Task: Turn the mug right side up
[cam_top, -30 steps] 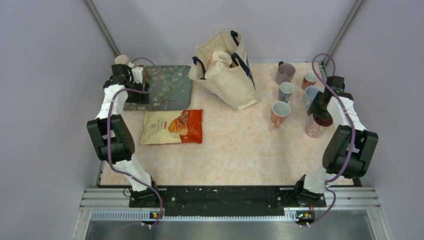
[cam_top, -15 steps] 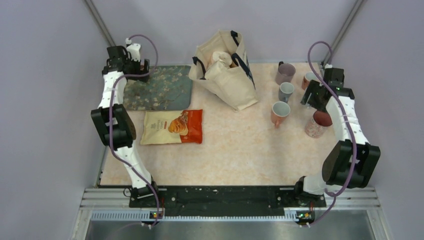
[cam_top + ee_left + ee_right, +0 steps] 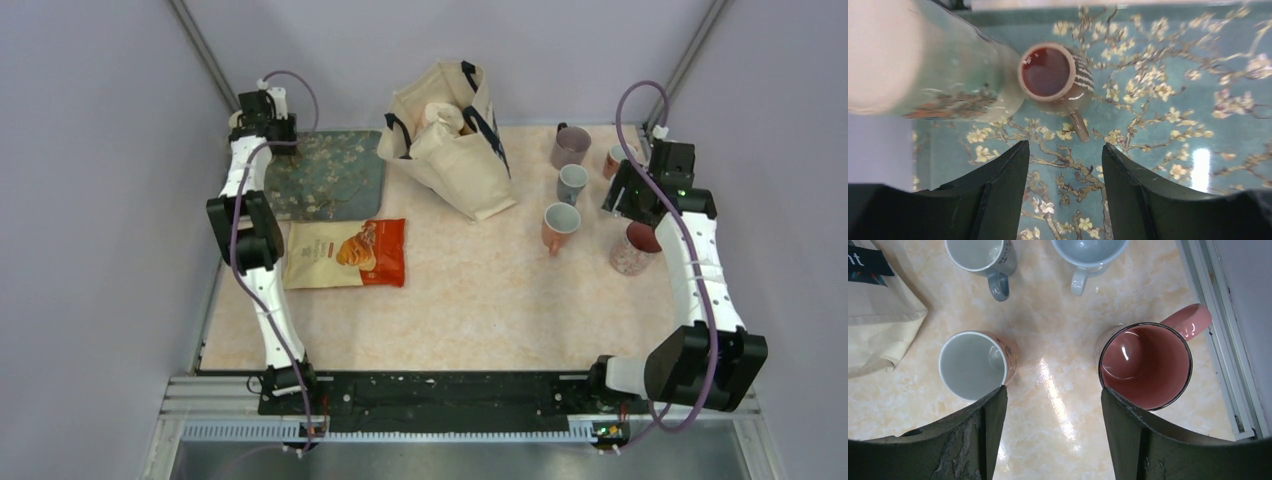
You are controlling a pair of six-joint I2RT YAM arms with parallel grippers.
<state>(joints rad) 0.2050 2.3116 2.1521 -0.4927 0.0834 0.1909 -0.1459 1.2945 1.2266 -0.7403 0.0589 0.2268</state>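
At the near right the right gripper (image 3: pixel 1053 390) is hanging with fingers apart over the pink mug (image 3: pixel 1146 365) standing upright on the table (image 3: pixel 1058 330), while farther left the left gripper (image 3: pixel 1065 145) is hovering, less widely spread, above the brown mug (image 3: pixel 1048 72) sitting upright on the flowered mat (image 3: pixel 1158 125)

A: Pale lilac walls (image 3: pixel 90 200) on the left, back and right — plain, evenly lit.
B: And a peach, marbled table (image 3: pixel 470 300) between them, with a bright glare (image 3: pixel 1055 390) streaking off its top.
A: Slanting metal posts (image 3: pixel 203 50) up at the back corners.
B: Grey metal rail (image 3: pixel 450 432) along the near edge — ribbed, dull shine.
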